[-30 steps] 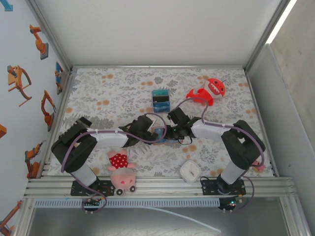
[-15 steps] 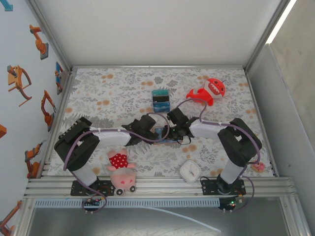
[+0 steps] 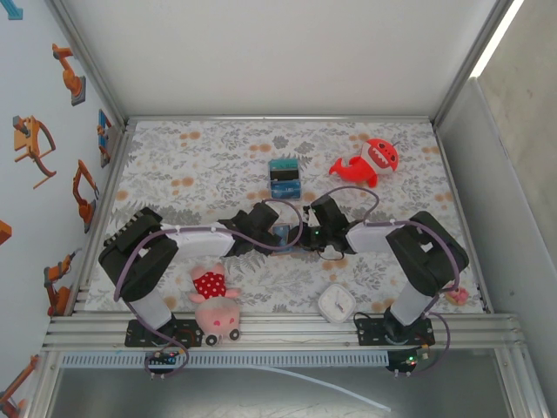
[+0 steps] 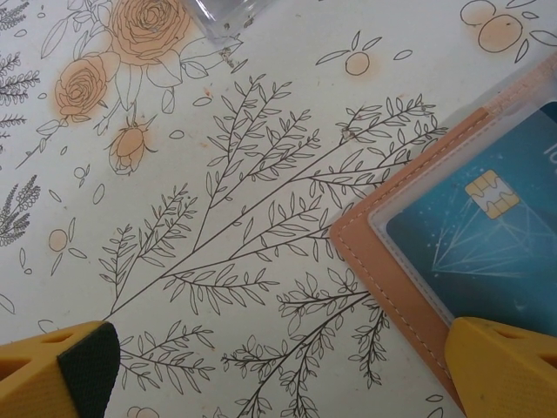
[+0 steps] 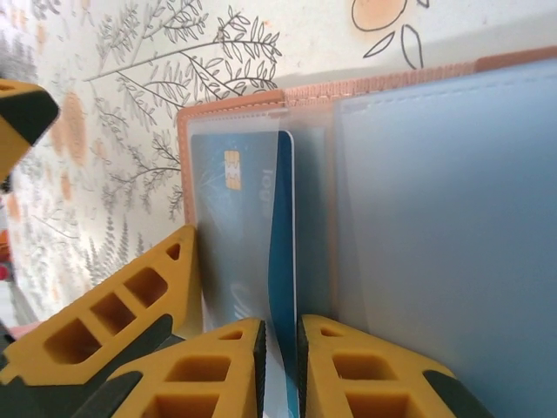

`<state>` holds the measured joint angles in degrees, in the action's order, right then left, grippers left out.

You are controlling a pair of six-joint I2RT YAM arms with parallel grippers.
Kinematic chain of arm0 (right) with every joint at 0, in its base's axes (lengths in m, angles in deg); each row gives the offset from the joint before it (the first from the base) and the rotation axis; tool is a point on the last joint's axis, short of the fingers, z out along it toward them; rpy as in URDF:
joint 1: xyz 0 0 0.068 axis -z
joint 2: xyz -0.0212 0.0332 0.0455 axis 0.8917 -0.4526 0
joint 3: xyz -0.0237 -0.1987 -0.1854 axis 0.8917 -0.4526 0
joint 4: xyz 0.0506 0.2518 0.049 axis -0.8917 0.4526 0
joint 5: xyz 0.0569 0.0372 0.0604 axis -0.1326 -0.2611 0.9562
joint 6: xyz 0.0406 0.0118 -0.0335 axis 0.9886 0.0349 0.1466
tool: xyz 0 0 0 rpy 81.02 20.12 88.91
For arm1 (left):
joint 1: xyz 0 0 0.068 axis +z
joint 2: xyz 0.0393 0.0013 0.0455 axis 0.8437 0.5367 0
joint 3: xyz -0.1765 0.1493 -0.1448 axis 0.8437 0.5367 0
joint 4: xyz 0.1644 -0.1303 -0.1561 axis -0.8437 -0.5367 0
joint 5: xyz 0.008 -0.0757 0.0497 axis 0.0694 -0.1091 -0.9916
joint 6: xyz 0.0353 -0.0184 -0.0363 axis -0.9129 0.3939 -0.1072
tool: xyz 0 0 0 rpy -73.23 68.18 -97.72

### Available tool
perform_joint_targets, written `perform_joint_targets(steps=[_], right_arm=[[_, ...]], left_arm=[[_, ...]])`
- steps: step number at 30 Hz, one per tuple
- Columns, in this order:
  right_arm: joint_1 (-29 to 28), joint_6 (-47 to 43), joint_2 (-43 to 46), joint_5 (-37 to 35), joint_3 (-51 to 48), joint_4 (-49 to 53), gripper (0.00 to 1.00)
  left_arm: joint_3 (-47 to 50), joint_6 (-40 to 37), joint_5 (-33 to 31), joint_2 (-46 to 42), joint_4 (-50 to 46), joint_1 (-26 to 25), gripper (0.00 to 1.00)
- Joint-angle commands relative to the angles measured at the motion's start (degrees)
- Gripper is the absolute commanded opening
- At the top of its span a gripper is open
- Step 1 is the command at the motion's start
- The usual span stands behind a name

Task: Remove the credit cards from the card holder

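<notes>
The card holder (image 4: pixel 396 266) lies open on the flowered cloth, tan-brown with a blue-grey lining (image 5: pixel 435 218). In the top view the card holder (image 3: pixel 285 233) sits between the two wrists. One blue credit card (image 4: pixel 487 235) with a gold chip lies under a clear sleeve. Its edge sticks out of the sleeve, and my right gripper (image 5: pixel 280 366) is shut on it. My left gripper (image 4: pixel 278 366) is open wide, one finger (image 4: pixel 505 366) over the holder's corner and the other on the cloth.
A teal-black-blue striped box (image 3: pixel 284 177) stands behind the holder, a red shark toy (image 3: pixel 370 162) to its right. A pink plush pig (image 3: pixel 213 300) and a white clock (image 3: pixel 335 302) lie near the front edge. A clear plastic piece (image 4: pixel 222 13) lies ahead of the left gripper.
The left arm has edged right toward the holder. The right wrist has turned and drawn back a little to the right, still pinching the card.
</notes>
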<state>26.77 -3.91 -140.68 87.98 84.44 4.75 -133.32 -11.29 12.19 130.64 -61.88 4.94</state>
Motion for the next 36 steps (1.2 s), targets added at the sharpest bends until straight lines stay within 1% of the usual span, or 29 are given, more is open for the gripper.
perform_joint_targets(steps=[1, 5, 13, 17, 21, 24, 27, 30, 33, 36], right_arm=[[0.9, 4.2, 1.2, 5.3, -2.4, -11.5, 0.17], [1.8, 5.8, 1.1, 6.3, -4.1, -15.3, 0.15], [3.4, 5.9, 2.5, 6.8, -5.6, -16.7, 0.11], [3.9, 6.1, 3.2, 7.1, -6.2, -17.2, 0.11], [4.2, 6.5, 3.2, 7.3, -6.5, -17.8, 0.16], [4.4, 7.0, 3.0, 7.7, -6.8, -18.7, 0.16], [4.7, 7.4, 3.0, 7.8, -7.2, -19.6, 0.13], [5.1, 7.5, 3.1, 7.8, -7.5, -19.8, 0.12], [5.6, 7.4, 3.3, 7.7, -8.1, -20.0, 0.09], [6.1, 7.3, 3.3, 7.5, -8.6, -20.1, 0.08]], left_arm=[[-0.3, 0.3, -0.5, 2.1, -4.4, -0.5, 0.97], [-0.5, 0.4, -0.6, 2.4, -4.9, -0.5, 0.97], [-0.7, 0.5, -1.2, 2.9, -5.6, -0.5, 0.97], [-1.0, 0.5, -1.3, 3.4, -5.9, -0.5, 0.97], [-1.3, 0.5, -1.4, 3.6, -6.1, -0.5, 0.97], [-1.5, 0.6, -1.5, 3.9, -6.3, -0.5, 0.97], [-1.5, 0.6, -1.5, 4.0, -6.4, -0.5, 0.97], [-1.6, 0.5, -1.7, 4.1, -6.6, -0.5, 0.97], [-1.6, 0.6, -1.9, 4.1, -6.8, -0.5, 0.97], [-1.5, 0.6, -2.0, 4.1, -6.8, -0.5, 0.97]])
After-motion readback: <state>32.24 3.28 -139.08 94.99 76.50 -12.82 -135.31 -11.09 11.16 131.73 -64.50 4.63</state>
